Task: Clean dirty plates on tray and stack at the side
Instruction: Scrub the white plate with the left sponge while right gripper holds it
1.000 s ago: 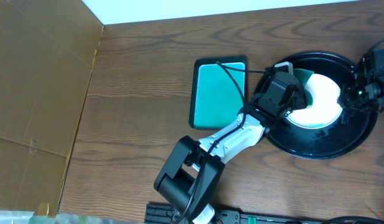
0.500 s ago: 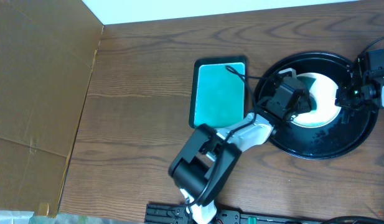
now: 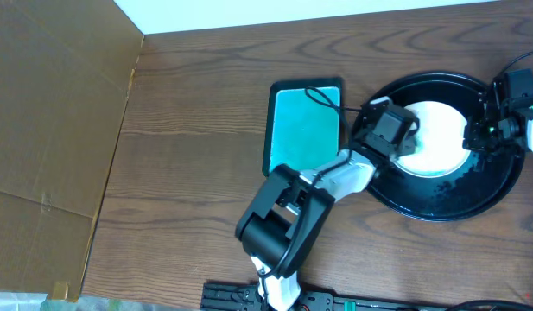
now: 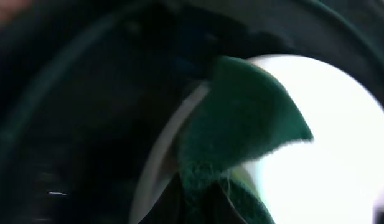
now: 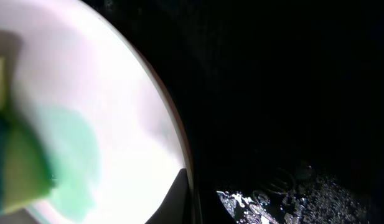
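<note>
Now, with our left claw (image 3: 406,142) clamped on the green sponge (image 4: 241,124) and our right claw (image 3: 473,138) pinching the white plate (image 3: 439,138) at its rim, hard scrubbing could wrench it free.

Left arm (image 3: 339,177): black block-shaped joint housings, white link between them, thin black cable (image 3: 325,98) looped off the wrist. Right arm (image 3: 512,95): black housings, white section at the worktop's right edge, possibly a green indicator light.

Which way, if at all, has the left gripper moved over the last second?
Yes. The left gripper has slid a little across the black tray, toward the teal sponge tray, uncovering more of the white plate.
</note>
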Motion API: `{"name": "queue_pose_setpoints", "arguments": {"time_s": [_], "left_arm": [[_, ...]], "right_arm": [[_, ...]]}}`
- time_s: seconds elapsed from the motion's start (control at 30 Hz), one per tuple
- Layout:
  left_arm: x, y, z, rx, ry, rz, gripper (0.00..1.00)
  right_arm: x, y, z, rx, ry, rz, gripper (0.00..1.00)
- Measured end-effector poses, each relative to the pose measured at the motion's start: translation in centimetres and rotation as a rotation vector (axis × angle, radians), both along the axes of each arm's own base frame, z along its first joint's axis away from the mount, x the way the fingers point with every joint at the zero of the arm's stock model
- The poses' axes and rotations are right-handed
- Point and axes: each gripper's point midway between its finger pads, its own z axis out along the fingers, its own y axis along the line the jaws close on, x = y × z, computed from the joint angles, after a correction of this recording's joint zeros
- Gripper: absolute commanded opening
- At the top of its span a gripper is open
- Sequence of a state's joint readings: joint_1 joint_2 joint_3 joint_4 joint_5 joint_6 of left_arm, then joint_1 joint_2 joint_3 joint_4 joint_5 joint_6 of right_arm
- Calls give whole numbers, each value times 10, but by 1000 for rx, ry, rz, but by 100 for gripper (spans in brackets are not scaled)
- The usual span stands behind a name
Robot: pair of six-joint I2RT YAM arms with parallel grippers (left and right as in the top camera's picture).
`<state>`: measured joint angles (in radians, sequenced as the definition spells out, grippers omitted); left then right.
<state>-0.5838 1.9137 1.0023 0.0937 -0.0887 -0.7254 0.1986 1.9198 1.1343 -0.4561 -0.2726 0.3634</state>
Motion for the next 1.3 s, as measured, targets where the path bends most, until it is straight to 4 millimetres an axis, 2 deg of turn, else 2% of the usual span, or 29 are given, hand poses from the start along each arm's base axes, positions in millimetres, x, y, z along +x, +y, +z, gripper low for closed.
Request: {"name": "queue_pose_setpoints", "arguments": {"time_s": [0.07,0.2,0.33,0.43,0.67,0.73,0.8,0.97,1.13,1.3], "left_arm": [[3,10,3,36,-6,-14,7],[5,17,13,71,-40,-40,7],[23,18,42,1,-140,-31,7],[35,8,62,-120,-195,-35,7],[35,-40,86,-325,-258,-90,7],[32,-51,79,-342,-248,-109,7],[27,-56,61,-334,-213,-120,7],[20,-42,6,-239,-100,-130,7],[15,-27,7,-120,-90,-222,8],[6,8,12,93,-78,-245,7]], "right_arm": [[0,0,0,2,0,1,1],[-1,3,0,4,0,7,1],[-1,3,0,4,0,7,1],[-1,3,0,4,0,7,1],[-1,3,0,4,0,7,1],[-1,3,0,4,0,7,1],[-1,3,0,4,0,7,1],[-2,3,0,3,5,7,1],[-2,3,0,3,8,7,1],[-3,3,0,3,9,7,1]]}}
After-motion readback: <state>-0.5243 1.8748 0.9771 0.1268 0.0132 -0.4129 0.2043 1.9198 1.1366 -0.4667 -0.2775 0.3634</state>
